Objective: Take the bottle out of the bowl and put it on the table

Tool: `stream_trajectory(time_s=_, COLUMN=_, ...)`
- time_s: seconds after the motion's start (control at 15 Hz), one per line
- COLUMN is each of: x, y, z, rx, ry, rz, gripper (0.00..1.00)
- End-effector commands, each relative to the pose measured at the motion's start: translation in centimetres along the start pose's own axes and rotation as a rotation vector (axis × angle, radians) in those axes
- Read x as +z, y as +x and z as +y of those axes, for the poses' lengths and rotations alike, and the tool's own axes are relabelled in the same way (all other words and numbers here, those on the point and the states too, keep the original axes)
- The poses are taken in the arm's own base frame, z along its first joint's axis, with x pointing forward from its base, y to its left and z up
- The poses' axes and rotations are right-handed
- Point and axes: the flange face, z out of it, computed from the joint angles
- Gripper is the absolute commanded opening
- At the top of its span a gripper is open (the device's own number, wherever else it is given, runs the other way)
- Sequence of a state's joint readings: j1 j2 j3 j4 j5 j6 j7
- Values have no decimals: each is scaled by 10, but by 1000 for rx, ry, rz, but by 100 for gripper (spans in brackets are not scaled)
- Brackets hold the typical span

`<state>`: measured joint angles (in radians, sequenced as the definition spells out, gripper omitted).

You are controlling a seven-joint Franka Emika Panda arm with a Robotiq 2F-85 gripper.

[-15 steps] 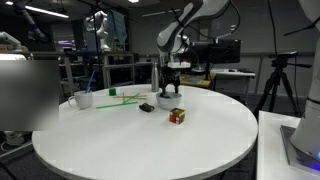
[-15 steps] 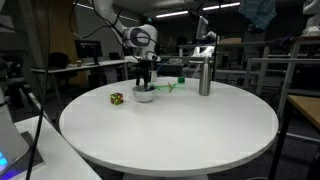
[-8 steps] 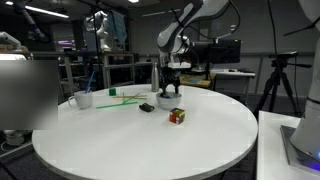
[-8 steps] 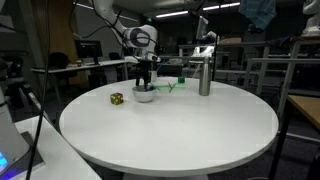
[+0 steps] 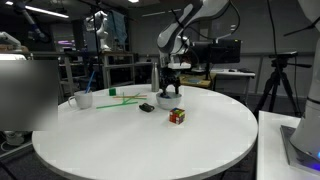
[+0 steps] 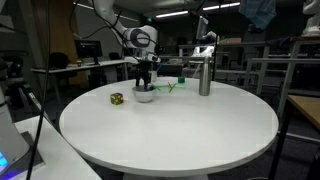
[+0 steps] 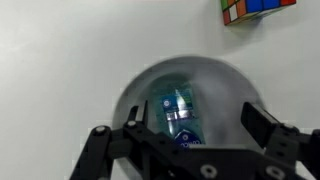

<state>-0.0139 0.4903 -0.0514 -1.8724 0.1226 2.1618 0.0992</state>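
The small white bowl [image 7: 215, 85] fills the middle of the wrist view, and the teal-blue bottle [image 7: 176, 113] lies inside it. My gripper [image 7: 197, 125] is open right above the bowl, one finger on each side of the bottle, not touching it. In both exterior views the gripper [image 5: 170, 90] [image 6: 146, 82] hangs straight over the bowl [image 5: 166, 101] [image 6: 145, 96] on the round white table [image 5: 150, 145] [image 6: 170, 130]; the bottle is hidden there.
A colourful cube [image 5: 177, 116] [image 6: 117, 98] [image 7: 258, 8] lies beside the bowl. A small dark object [image 5: 147, 108], a white cup [image 5: 84, 99] and green sticks [image 5: 120, 97] lie nearby. A tall grey metal bottle [image 6: 204, 75] stands behind.
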Motion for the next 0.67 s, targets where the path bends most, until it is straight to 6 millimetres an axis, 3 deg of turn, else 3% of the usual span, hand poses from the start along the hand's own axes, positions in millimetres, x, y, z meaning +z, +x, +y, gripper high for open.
stream_trajectory(time_s=0.0, x=-2, y=6, z=3, rx=-23, ry=-7, rz=-9, gripper=100)
stream_trajectory(time_s=0.6, x=-3, y=25, z=-4, rx=-28, ry=-10, rz=-4, gripper=100)
